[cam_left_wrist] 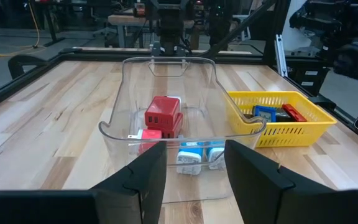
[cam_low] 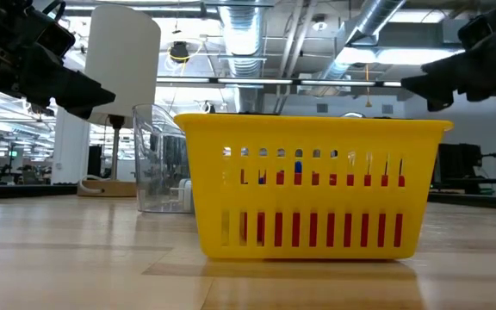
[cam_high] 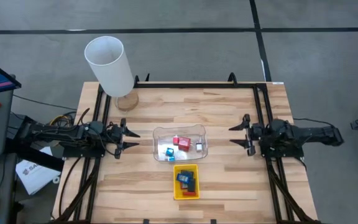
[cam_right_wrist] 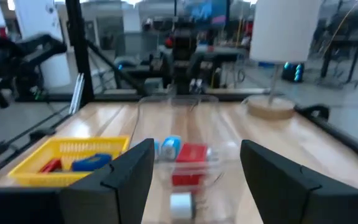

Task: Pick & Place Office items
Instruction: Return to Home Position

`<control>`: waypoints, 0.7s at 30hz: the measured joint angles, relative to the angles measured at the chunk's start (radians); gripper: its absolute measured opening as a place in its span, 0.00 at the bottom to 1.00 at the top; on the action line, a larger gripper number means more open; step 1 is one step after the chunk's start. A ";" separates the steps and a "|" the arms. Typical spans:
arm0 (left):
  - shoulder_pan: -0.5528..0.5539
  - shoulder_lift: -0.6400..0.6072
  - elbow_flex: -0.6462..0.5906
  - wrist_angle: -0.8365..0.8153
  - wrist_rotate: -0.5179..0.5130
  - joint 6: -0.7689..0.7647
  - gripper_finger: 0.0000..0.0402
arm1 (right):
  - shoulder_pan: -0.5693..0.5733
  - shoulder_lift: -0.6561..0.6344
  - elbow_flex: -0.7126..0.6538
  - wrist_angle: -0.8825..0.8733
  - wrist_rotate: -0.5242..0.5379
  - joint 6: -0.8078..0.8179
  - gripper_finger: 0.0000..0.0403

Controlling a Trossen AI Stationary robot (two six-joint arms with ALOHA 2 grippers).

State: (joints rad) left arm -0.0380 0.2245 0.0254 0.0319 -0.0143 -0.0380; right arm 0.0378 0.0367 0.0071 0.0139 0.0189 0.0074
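Surface: light wooden table (cam_high: pixel 229 180), with black frame rails (cam_high: pixel 197 84) along its edges.
Clear tray (cam_high: pixel 179 127): at the table's centre; holds red blocks (cam_high: pixel 181 142) and blue-and-white bits (cam_high: pixel 169 151).
Yellow tray (cam_high: pixel 175 182): just beside the clear tray, on the side away from the white cylinder; holds blue, black and red pieces (cam_high: pixel 186 180).
Left gripper (cam_high: pixel 134 140): left of the clear tray, apart from it; fingers spread, grasping nothing.
Right gripper (cam_high: pixel 232 135): right of the clear tray, apart from it; fingers spread, grasping nothing.
White cylinder (cam_high: pixel 109 65): beyond the clear tray, near the table's far left corner.
Room: grey floor (cam_high: pixel 185 50) with dark lines; ceiling ducts (cam_low: pixel 248 34) overhead.
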 joint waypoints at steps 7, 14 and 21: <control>0.000 0.000 0.000 0.000 -0.001 0.000 0.40 | -0.012 -0.022 0.000 0.050 0.006 -0.007 0.58; 0.000 0.000 0.000 0.018 -0.001 0.000 0.40 | -0.012 -0.021 0.000 0.044 0.007 -0.007 0.58; 0.000 0.000 0.000 0.020 -0.001 0.000 0.40 | -0.012 -0.021 -0.001 0.045 0.007 -0.007 0.58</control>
State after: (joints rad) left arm -0.0380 0.2245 0.0257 0.0521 -0.0151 -0.0382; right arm 0.0257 0.0154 0.0063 0.0589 0.0257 0.0006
